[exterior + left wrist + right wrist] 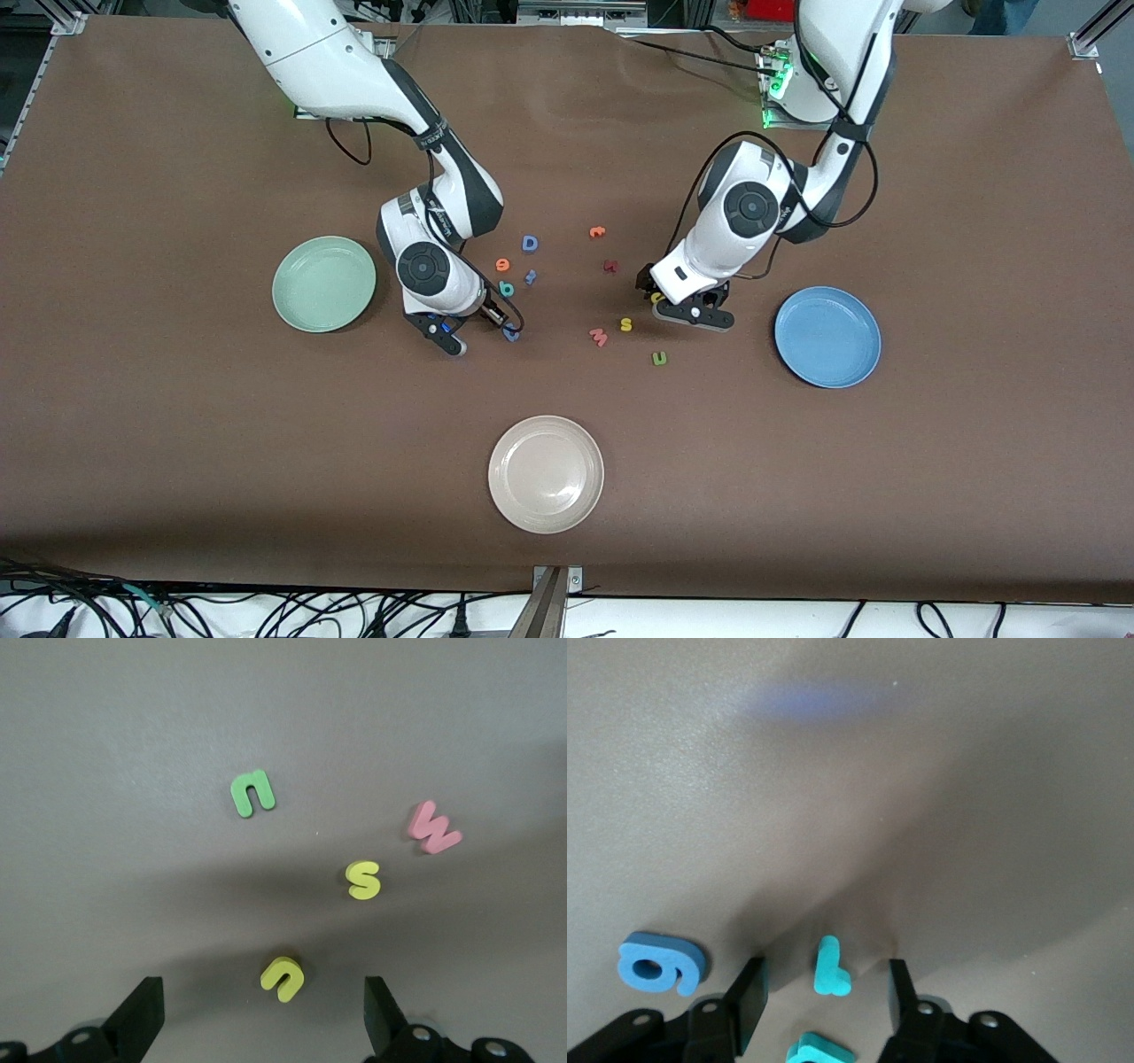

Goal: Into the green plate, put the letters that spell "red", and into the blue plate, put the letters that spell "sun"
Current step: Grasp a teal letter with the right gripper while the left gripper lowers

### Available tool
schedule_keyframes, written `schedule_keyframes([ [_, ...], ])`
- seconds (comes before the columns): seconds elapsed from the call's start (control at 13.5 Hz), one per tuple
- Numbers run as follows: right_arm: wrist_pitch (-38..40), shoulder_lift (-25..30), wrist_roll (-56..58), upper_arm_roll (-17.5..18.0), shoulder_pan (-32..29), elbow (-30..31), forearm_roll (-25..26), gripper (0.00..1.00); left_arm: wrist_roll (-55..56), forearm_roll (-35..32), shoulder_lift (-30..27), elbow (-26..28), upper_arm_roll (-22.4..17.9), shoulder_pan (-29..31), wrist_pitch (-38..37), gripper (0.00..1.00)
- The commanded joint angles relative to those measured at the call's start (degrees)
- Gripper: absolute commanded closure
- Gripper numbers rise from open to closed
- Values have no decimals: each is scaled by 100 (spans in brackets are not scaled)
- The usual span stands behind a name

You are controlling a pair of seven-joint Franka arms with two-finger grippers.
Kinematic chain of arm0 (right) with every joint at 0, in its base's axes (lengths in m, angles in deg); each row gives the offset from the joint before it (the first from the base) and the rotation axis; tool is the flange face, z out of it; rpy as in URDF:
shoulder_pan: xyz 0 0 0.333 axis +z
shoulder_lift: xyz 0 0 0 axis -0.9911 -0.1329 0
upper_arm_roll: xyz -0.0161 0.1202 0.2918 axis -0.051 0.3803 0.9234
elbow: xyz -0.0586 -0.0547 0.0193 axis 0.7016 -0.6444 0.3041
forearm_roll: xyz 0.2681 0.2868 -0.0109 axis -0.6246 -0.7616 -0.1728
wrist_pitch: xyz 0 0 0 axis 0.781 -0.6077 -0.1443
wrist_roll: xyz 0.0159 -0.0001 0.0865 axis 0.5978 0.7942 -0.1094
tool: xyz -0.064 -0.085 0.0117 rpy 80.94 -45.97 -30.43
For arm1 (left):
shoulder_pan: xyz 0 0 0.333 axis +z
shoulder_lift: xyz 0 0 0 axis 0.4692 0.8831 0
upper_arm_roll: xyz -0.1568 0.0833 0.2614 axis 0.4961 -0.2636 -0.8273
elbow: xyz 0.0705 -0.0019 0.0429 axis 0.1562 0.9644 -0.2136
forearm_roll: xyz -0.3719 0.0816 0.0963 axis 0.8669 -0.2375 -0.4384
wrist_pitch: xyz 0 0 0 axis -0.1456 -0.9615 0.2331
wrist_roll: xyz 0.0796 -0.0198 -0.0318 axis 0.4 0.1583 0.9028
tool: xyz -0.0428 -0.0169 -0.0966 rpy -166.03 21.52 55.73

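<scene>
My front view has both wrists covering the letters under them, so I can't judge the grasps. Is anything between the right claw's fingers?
Observer: Yes. The right wrist view shows a small teal foam letter lying flat on the brown table, between the fingers of the right claw. Neither finger touches it.
Operator: And under the left claw?
Observer: The left wrist view shows the left claw wide open over a small yellow foam letter. The letter lies on the table between the fingers, with clear gaps on both sides.
</scene>
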Motion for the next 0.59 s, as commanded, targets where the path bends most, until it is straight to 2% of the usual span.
schedule_keyframes([
  [0.0, -24, -38, -26, -13, 36, -45, -104, 58, 4, 116, -66, 370, -74, -208, 452, 1],
  [0.37, 2, -38, -9, -13, 45, -36, -104, 90, 241, 99, 189, 335, -83, -419, 690, 1],
  [0.52, 11, -38, -9, -13, 45, -36, -104, 100, 259, -6, 277, 300, -83, -428, 690, 1],
])
